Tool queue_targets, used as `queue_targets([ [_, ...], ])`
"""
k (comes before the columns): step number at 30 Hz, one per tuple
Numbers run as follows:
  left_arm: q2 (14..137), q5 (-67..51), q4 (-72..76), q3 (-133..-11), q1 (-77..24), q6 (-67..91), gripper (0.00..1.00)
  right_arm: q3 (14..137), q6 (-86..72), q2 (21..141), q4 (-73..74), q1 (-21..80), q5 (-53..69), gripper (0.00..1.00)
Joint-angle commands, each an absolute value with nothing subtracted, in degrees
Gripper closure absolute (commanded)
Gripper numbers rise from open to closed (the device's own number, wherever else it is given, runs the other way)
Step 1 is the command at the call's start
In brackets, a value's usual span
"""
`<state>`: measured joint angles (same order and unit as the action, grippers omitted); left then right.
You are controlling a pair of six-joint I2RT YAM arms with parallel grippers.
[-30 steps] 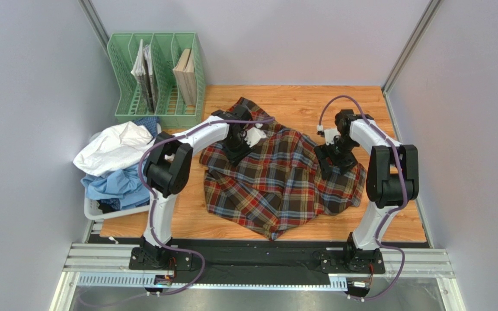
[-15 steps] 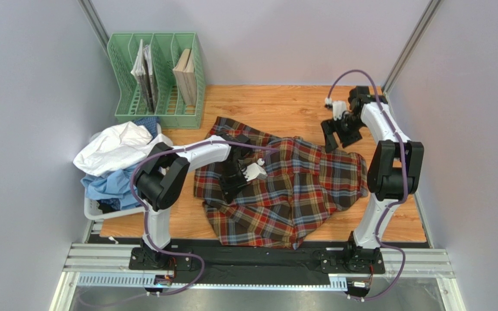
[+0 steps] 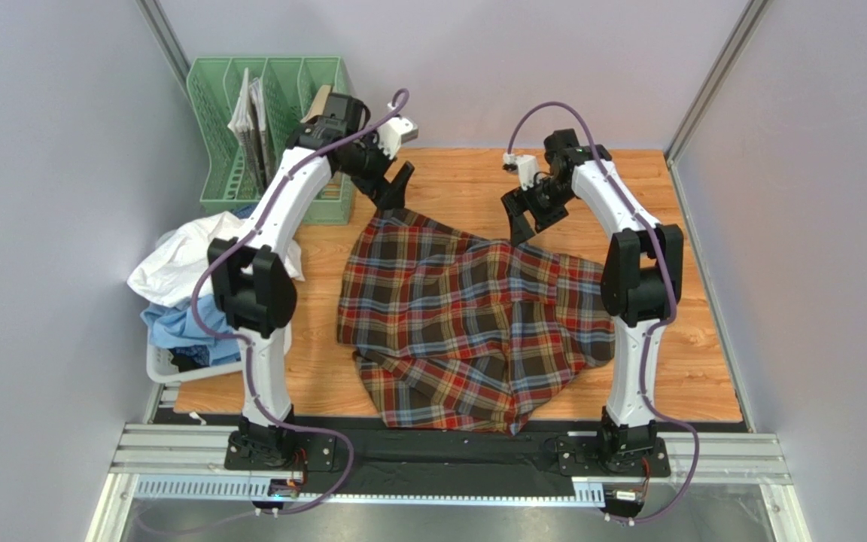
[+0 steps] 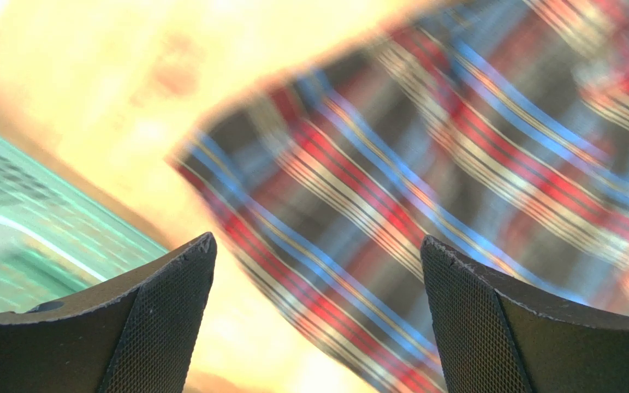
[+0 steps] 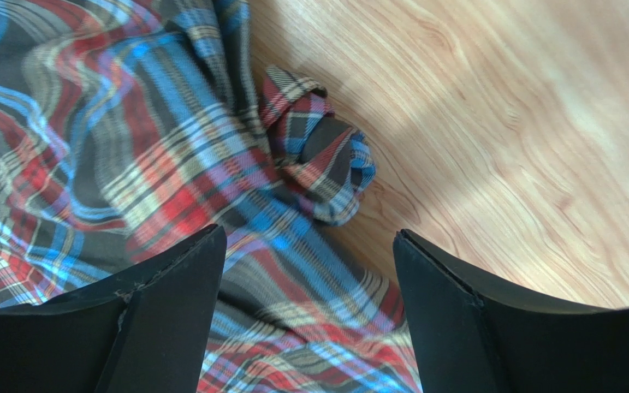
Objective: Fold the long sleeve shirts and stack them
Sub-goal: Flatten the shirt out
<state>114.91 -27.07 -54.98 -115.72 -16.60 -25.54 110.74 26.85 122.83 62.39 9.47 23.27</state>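
Tartan cloth covers the middle of the wooden table [image 3: 692, 378]: the checked shirt [image 3: 466, 328] lies spread but far from flat, with a ridge down its centre where one part laps over another, and its near hem close to the table's near edge. The other shirts, a white one [image 3: 201, 254] over a light blue one [image 3: 195, 322], are heaped in a pale bin at the left.

Both arms reach to the far side. The left gripper [image 3: 391, 186] hangs over the shirt's far-left corner with its jaws spread wide and nothing between them. The right gripper [image 3: 521, 217] hovers at the far edge nearer the middle, jaws also well apart and empty, just above a twisted knot of cloth [image 5: 318, 155] (cuff or collar, I cannot tell which).

From where I stand, the worry is the wrinkles. If a fold starts now, that central overlap would likely be pressed in and the finished shirt would stack badly. A pinch at the knot could catch several layers at once and drag the whole far edge askew. Any tug toward the near side might slide the hem off the table. The left gripper also sits close to the green file rack [image 3: 268, 113], so a careless swing there could knock it.
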Motion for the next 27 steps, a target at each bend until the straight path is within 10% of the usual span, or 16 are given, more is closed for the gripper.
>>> queue_targets([
  [1, 127.5, -20.5, -55.8, -127.7, -18.1, -28.3, 0.03, 114.4, 26.6, 124.4, 62.3, 8.3, 24.6, 0.20],
  [17, 149.2, -10.9, -55.0, -141.2, -18.4, -36.0, 0.26, 108.9, 30.0, 126.1, 63.1, 8.8, 22.7, 0.22],
  [23, 148.4, -12.7, -58.0, -139.8, -18.3, -37.3, 0.77, 113.1, 30.6, 127.4, 67.4, 8.8, 23.6, 0.88],
  [25, 145.2, -14.3, -57.8, -139.5, -18.1, -36.7, 1.00, 114.9, 30.3, 125.7, 69.3, 8.8, 24.1, 1.00],
  [27, 139.8, -16.7, -57.1, -138.2, -18.0, -35.5, 1.00, 115.8, 30.2, 123.2, 71.1, 8.8, 24.8, 1.00],
])
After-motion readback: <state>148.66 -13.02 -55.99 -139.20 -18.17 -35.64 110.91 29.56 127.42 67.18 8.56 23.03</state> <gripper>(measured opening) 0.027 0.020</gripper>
